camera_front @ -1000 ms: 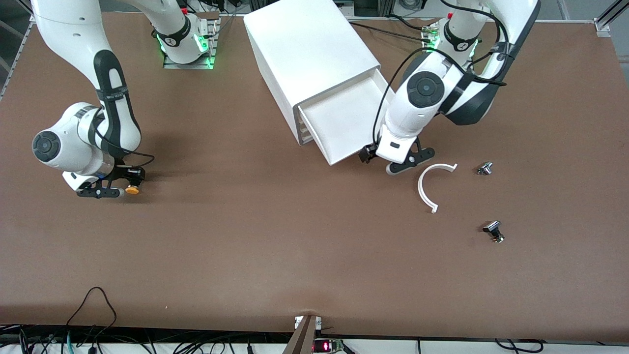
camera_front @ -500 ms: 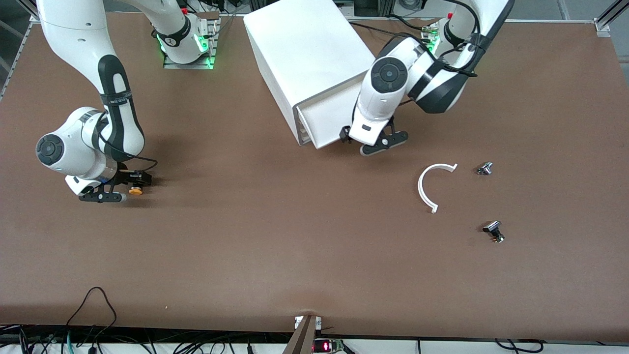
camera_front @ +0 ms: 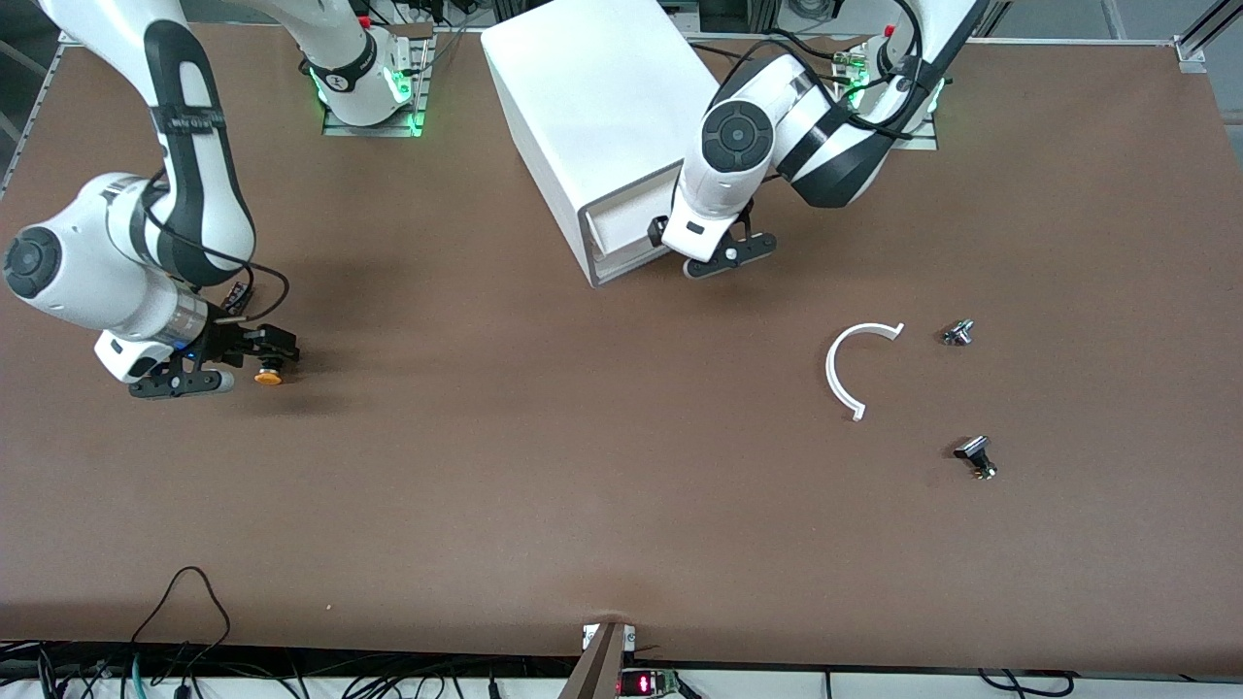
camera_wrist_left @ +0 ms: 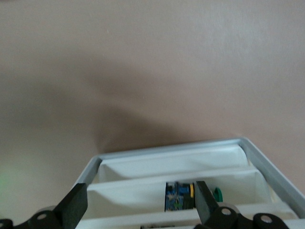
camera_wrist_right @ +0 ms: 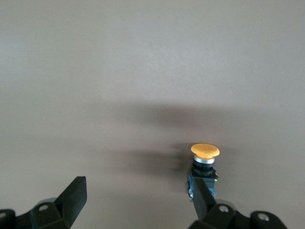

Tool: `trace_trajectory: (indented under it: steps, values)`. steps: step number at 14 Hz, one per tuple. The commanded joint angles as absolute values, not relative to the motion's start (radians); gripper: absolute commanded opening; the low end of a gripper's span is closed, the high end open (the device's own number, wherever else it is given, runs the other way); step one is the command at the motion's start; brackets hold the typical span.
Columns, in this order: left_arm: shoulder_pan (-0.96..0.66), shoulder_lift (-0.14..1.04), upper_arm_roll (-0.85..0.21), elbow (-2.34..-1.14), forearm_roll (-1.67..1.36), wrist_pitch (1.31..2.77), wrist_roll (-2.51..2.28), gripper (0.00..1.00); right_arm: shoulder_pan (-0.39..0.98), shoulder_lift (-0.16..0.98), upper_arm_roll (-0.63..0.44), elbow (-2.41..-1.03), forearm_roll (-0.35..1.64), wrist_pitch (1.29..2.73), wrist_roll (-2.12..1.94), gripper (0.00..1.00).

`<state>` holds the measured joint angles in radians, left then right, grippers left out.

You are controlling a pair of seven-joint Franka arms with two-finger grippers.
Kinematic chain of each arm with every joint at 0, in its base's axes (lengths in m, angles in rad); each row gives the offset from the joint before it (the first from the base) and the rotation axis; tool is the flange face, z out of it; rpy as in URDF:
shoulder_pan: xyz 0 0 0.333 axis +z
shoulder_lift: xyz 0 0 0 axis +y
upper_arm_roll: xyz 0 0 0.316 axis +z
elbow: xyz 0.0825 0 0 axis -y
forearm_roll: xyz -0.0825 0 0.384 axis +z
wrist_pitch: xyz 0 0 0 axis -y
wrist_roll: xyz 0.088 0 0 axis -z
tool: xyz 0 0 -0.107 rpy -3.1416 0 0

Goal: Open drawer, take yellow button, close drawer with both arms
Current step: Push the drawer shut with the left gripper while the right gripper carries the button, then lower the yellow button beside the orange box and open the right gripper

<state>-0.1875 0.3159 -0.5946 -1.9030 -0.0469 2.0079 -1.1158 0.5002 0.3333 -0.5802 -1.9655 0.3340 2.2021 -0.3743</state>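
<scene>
Brown table (camera_front: 544,466): drawer (camera_front: 626,221) nearly closed; button (camera_front: 264,375) beside spread right gripper (camera_front: 218,369); left gripper (camera_front: 723,254) spread, empty.

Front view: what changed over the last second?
The left gripper pushed the drawer from well pulled out to almost fully into the cabinet. The right gripper opened and let go of the button, which now stands on the table, and that arm lifted well up. The white arc and two small metal parts stayed put.
</scene>
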Motion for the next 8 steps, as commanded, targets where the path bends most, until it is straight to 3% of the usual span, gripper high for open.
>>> trace_trajectory:
  steps: [1,4,8]
  values:
    - [-0.196,0.322,-0.632,-1.898,-0.103,1.987,-1.121,1.00,0.511,0.301,-0.586,-1.861,0.238,2.059,-0.376,0.99]
    - [-0.201,0.324,-0.638,-1.898,-0.118,1.967,-1.120,1.00,0.514,0.301,-0.581,-1.688,0.222,1.840,-0.263,0.99]
    - [-0.216,0.325,-0.638,-1.899,-0.118,1.967,-1.121,1.00,0.546,0.259,-0.581,-1.621,0.221,1.746,-0.118,0.99]
